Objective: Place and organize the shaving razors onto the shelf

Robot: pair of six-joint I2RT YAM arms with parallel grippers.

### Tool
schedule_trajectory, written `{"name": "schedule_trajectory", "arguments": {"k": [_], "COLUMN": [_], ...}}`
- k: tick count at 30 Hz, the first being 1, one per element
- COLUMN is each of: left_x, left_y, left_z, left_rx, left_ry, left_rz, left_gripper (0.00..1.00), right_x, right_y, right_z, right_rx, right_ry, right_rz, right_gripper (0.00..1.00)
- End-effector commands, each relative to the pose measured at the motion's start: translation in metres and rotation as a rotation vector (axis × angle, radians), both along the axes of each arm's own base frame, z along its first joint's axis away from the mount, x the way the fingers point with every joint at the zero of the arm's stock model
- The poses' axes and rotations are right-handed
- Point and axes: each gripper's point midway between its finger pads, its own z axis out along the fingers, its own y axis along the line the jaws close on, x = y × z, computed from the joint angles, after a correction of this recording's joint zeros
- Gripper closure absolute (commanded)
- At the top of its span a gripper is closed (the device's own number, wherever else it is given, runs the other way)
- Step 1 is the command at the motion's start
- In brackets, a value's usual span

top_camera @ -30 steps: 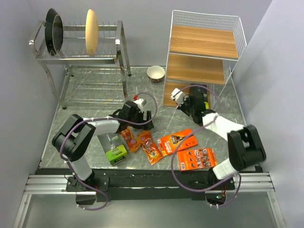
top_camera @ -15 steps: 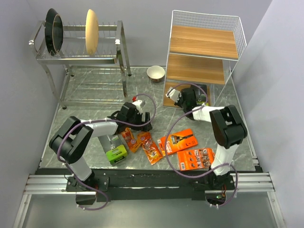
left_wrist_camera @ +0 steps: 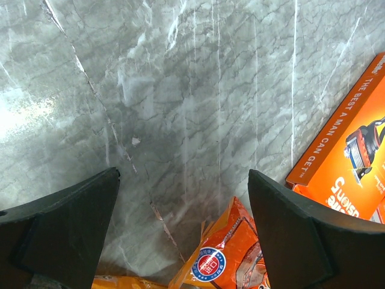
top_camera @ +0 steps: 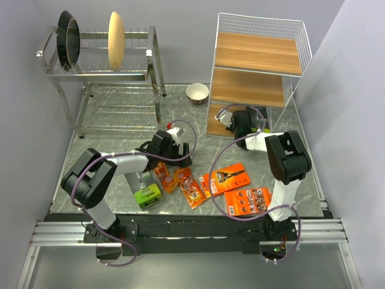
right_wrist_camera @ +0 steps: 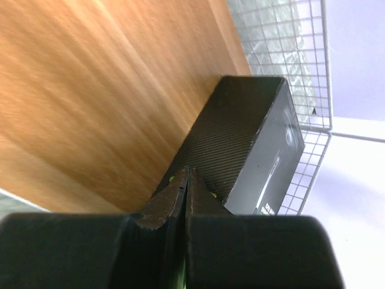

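My right gripper (right_wrist_camera: 187, 173) is shut, nothing between its fingers, and its tips press on the near end of a dark grey razor box (right_wrist_camera: 246, 132). That box lies on the bottom board (right_wrist_camera: 90, 90) of the shelf (top_camera: 255, 53), close to the wire mesh. In the top view the right gripper (top_camera: 246, 122) reaches into the shelf's lowest level. My left gripper (left_wrist_camera: 183, 174) hangs open over the table, above an orange blister pack (left_wrist_camera: 234, 250). A flat orange card (left_wrist_camera: 346, 144) lies to its right. On the table lie two blister packs (top_camera: 163, 176) (top_camera: 190, 187), two orange cards (top_camera: 225, 179) (top_camera: 248, 200) and a grey box with a lime-green end (top_camera: 146, 192).
A steel dish rack (top_camera: 120, 75) with plates stands at the back left. A small bowl (top_camera: 197, 93) sits between the rack and the shelf. Wire mesh (right_wrist_camera: 283, 48) closes the shelf behind the box. The two upper shelf boards carry nothing.
My right gripper has gone deeper into the shelf's bottom level, up against the dark box, and the right arm has folded in. The left gripper has barely moved.
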Motion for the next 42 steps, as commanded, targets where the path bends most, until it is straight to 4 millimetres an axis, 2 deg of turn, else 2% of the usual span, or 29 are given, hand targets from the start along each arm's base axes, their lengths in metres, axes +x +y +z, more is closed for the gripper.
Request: {"name": "schedule_trajectory", "arguments": {"k": [1,7,10,12,13,15,16,17,18,19,21,23,24,25,26,27,28,30,31,32,33,34,35,36,37,38,39,41,42], "left_x": [-0.003,-0.005,-0.006,-0.004,-0.004,-0.004,-0.003,-0.004,-0.002,0.002,0.007,0.013,0.006,0.01,0.011,0.009,0.007,0.002,-0.003,-0.005,-0.007,-0.007,-0.012,-0.016,-0.019,-0.032,-0.037,-0.05,-0.053], "left_y": [0.001,0.003,0.002,0.002,0.001,0.003,0.004,0.011,0.016,0.024,0.04,0.058,0.07,0.085,0.094,0.106,0.131,0.161,0.185,0.194,0.199,0.219,0.229,0.237,0.253,0.26,0.266,0.277,0.274], "left_z": [0.001,0.001,0.006,0.013,0.021,0.029,0.039,0.043,0.048,0.058,0.069,0.087,0.085,0.092,0.097,0.097,0.099,0.095,0.094,0.094,0.094,0.094,0.091,0.09,0.091,0.081,0.078,0.067,0.064], "left_rx": [0.009,0.016,0.013,0.02,0.013,0.036,0.037,0.07,0.092,0.101,0.129,0.111,0.135,0.139,0.145,0.153,0.163,0.163,0.171,0.167,0.14,0.165,0.176,0.16,0.158,0.171,0.163,0.149,0.129], "left_ry": [-0.002,-0.003,-0.016,-0.041,-0.058,-0.073,-0.096,-0.094,-0.114,-0.133,-0.119,-0.109,-0.059,-0.052,-0.041,-0.01,0.026,0.102,0.134,0.151,0.182,0.183,0.206,0.232,0.241,0.294,0.319,0.373,0.394], "left_rz": [-0.01,-0.011,-0.03,-0.052,-0.064,-0.084,-0.091,-0.084,-0.086,-0.064,-0.014,0.021,0.041,0.088,0.12,0.175,0.262,0.436,0.529,0.583,0.642,0.731,0.785,0.86,0.936,0.973,1.015,1.068,1.071], "left_gripper": [0.06,0.05,0.05,0.05,0.05,0.03,0.02,0.0,0.01,0.01,0.01,0.01,0.0,0.0,0.01,0.01,0.0,0.01,0.01,0.01,0.0,0.01,0.02,0.03,0.04,0.06,0.07,0.09,0.1], "right_x": [0.016,0.026,0.029,0.021,0.017,0.001,-0.009,-0.023,-0.033,-0.048,-0.073,-0.108,-0.127,-0.149,-0.161,-0.179,-0.192,-0.209,-0.222,-0.224,-0.227,-0.234,-0.229,-0.225,-0.225,-0.219,-0.215,-0.208,-0.21], "right_y": [-0.017,-0.024,-0.021,-0.01,-0.003,0.018,0.025,0.038,0.053,0.06,0.084,0.098,0.117,0.123,0.132,0.15,0.159,0.179,0.196,0.21,0.222,0.236,0.251,0.265,0.277,0.293,0.308,0.335,0.348], "right_z": [0.026,0.023,0.032,0.031,0.047,0.044,0.059,0.056,0.059,0.074,0.082,0.09,0.102,0.096,0.102,0.104,0.113,0.121,0.122,0.136,0.132,0.134,0.154,0.144,0.147,0.17,0.154,0.169,0.16], "right_rx": [0.003,-0.02,-0.001,0.039,0.066,0.132,0.153,0.172,0.219,0.247,0.327,0.389,0.466,0.492,0.527,0.579,0.618,0.693,0.705,0.731,0.772,0.79,0.833,0.885,0.917,0.976,1.027,1.115,1.167], "right_ry": [-0.083,-0.105,-0.133,-0.122,-0.143,-0.099,-0.096,-0.065,-0.044,-0.032,0.016,0.109,0.142,0.227,0.251,0.298,0.311,0.358,0.393,0.391,0.447,0.485,0.478,0.557,0.591,0.597,0.691,0.733,0.815], "right_rz": [-0.06,-0.12,-0.11,-0.049,-0.022,0.083,0.122,0.178,0.245,0.287,0.373,0.427,0.497,0.515,0.542,0.564,0.588,0.593,0.623,0.642,0.615,0.626,0.639,0.57,0.557,0.576,0.491,0.483,0.435], "right_gripper": [1.0,1.0,1.0,1.0,1.0,1.0,0.95,0.88,0.73,0.64,0.48,0.38,0.36,0.35,0.32,0.3,0.3,0.29,0.29,0.29,0.29,0.29,0.29,0.29,0.29,0.29,0.29,0.3,0.3]}}
